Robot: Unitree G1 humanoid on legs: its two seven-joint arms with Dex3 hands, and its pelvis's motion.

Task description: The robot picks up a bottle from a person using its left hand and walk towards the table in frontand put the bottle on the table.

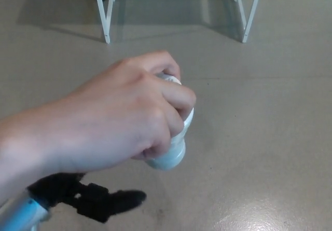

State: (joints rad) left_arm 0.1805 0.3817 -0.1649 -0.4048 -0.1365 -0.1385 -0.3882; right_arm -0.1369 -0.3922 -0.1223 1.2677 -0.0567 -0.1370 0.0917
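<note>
You have a person's hand (119,122) filling the middle of your view, clasped over a white bottle (170,157) held above the floor (259,137). White table legs (107,31) stand well behind. Your left hand (96,200) sits low at the left, under that wrist. It is empty, fingers stretched rightward, apart from the bottle.

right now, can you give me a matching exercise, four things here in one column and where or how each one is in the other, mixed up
Things
1. white bottle
2. person's hand
3. left hand
4. white table legs

Place or state
A. top of the view, farthest from the robot
B. bottom left, black, holding nothing
C. wrapped around the upper part of the bottle
D. held in the air, only its lower end showing

Pairs: 1-D, 2-C, 3-B, 4-A
</note>
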